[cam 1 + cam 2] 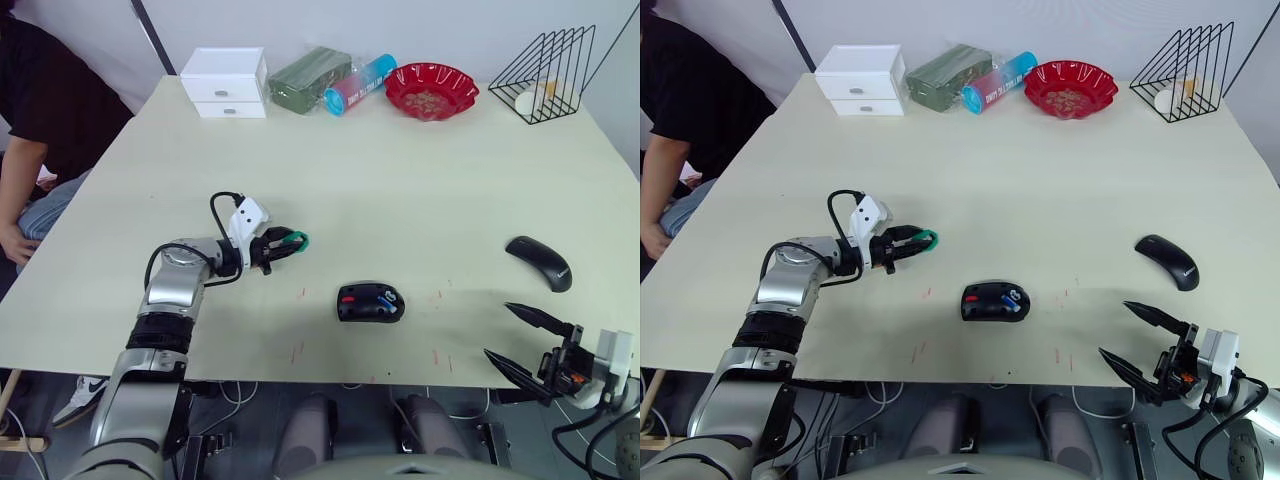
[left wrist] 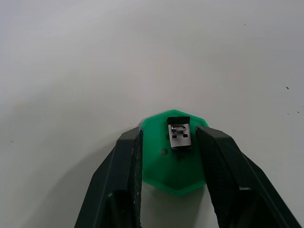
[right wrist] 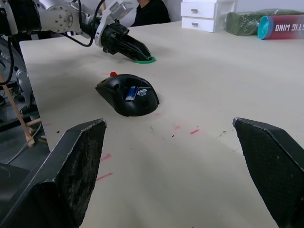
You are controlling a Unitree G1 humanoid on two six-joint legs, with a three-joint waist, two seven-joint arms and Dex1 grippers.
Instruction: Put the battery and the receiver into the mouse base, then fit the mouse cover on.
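The black and red mouse base [image 1: 370, 301] lies near the table's front middle, with the blue battery [image 3: 131, 92] lying in it. To its left, my left gripper [image 1: 292, 243] reaches over a green disc [image 2: 156, 161]. The small silvery receiver [image 2: 180, 137] rests on that disc between the open fingers [image 2: 130, 156], with a gap on each side. The glossy black mouse cover [image 1: 540, 262] lies at the right of the table. My right gripper [image 1: 498, 330] hangs open and empty at the front right edge, in front of the cover.
Along the far edge stand a white drawer box [image 1: 225, 82], a green pouch [image 1: 310, 78], a blue and red tube [image 1: 358, 85], a red bowl [image 1: 431, 90] and a black wire rack [image 1: 545, 75]. A person [image 1: 40, 110] sits at the left.
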